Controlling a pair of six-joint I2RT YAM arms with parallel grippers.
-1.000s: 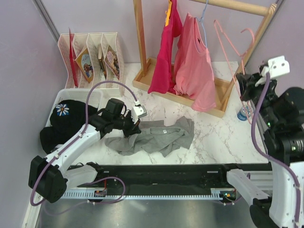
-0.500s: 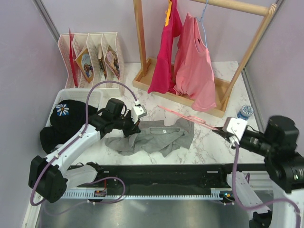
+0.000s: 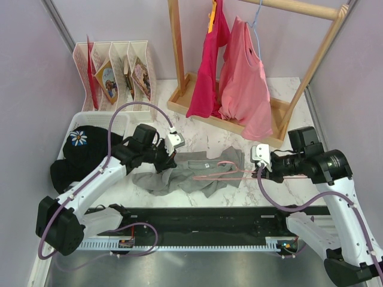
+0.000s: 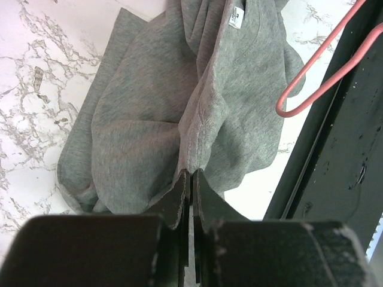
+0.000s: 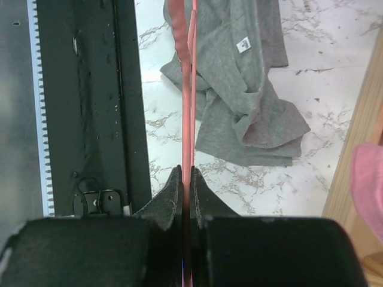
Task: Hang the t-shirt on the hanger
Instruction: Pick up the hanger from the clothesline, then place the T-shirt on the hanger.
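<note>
No legible text anywhere.
- Label (image 4: 237,19), white, sewn inside neck of t-shirt (image 4: 149,119): tiny dark print, too small to read in left wrist view. Same label in right wrist view: dark marks only, unreadable.
- Books (image 3: 109,78) in rack (image 3: 81,57): picture covers, any title too small and blurred to read in top view.
- No brand, number or sign legible on arms or base rail.
</note>
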